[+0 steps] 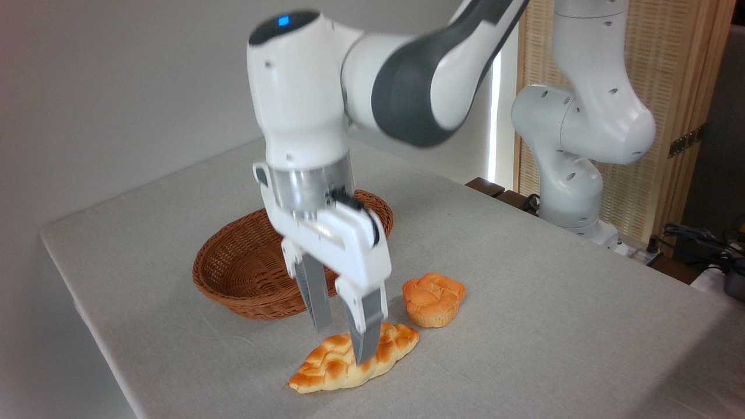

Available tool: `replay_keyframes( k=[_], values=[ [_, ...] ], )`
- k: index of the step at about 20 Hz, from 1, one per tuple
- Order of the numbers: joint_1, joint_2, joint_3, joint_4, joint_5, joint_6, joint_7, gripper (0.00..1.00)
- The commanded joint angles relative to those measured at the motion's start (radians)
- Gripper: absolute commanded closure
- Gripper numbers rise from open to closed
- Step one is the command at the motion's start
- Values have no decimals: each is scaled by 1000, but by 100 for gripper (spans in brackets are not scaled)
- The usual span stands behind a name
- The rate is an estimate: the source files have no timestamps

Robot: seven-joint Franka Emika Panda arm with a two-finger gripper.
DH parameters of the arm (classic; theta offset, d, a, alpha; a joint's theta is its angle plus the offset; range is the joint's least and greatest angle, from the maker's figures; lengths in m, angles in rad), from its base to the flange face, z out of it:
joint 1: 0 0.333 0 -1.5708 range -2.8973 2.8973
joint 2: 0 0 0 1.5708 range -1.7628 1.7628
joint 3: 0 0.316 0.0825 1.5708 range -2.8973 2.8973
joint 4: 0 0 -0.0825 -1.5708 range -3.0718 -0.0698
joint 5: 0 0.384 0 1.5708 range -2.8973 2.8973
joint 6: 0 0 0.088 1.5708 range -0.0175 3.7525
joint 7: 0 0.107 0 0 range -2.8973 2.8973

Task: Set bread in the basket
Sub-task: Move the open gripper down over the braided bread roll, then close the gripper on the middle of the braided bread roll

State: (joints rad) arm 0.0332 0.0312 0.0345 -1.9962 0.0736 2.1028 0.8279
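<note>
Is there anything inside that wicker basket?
The part of the basket that shows holds nothing but its bare woven floor. The arm and its jaws cover the right-hand portion, so that part cannot be checked. The braided bread lies on the table.

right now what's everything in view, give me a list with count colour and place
bread: 1, pale golden with browned orange patches, on the table near the front edge, below the open fingers
bun: 1, orange, muffin-shaped, on the table just right of and behind the bread
basket: 1, reddish brown wicker, on the table behind and left of the bread, nothing seen inside
table: 1, covered in light grey cloth, fills the lower frame
screen: 1, pale wood slats, behind the arm at right
cables: several, dark, far right edge
arm: 1, white and grey, base at the table's right rear
gripper: 1, white with grey fingers, open, above the bread's middle
</note>
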Motion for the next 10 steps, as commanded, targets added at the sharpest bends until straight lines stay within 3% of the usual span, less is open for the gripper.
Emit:
replay_keyframes(
  k=[1, 8, 10],
  values=[
    [-4, 38, 4, -68, 21, 108, 22, 0],
    [-7, 38, 2, -95, 12, 103, 22, 2],
    [-6, 38, 2, -98, 12, 100, 23, 26]
  ],
)
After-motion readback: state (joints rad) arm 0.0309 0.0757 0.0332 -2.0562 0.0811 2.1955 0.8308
